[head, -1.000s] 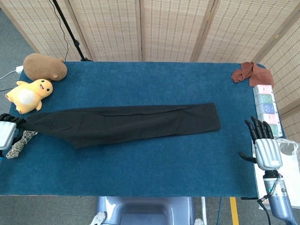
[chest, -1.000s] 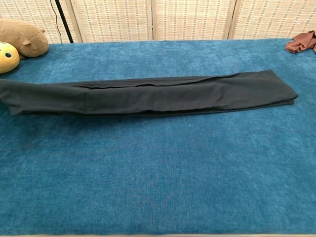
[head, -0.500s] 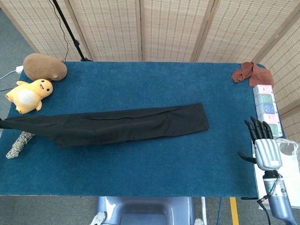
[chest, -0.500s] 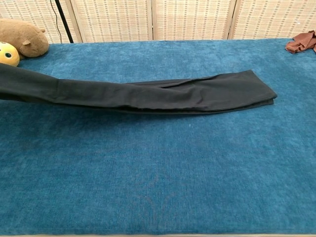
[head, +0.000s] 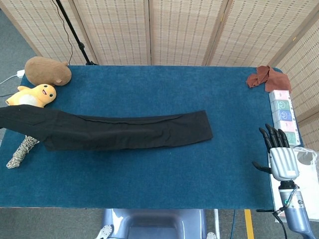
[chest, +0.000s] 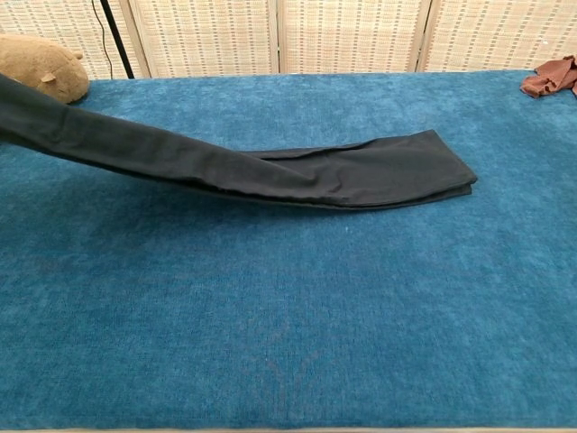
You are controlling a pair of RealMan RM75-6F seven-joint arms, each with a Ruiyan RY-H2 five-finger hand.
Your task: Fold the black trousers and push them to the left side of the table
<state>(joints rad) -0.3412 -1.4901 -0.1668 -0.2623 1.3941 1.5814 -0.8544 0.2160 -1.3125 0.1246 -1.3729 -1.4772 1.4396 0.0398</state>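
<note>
The black trousers (head: 124,130) lie as one long strip across the blue table (head: 164,89). Their right end (chest: 424,167) rests flat on the cloth, while the left part (chest: 81,135) is lifted off the table and runs out past the left edge of both views. The left hand is out of frame. My right hand (head: 280,153) hovers over the table's right side, fingers straight and apart, holding nothing, far from the trousers.
A brown plush (head: 47,70) and a yellow plush duck (head: 32,97) sit at the far left. A coil of rope (head: 19,153) lies at the left edge. A rust-red cloth (head: 264,77) and pastel boxes (head: 284,114) occupy the right side.
The trousers' left end has risen off the table and the whole strip has slid left; its right end moved leftward. The left hand has gone out of view. The right hand is still.
</note>
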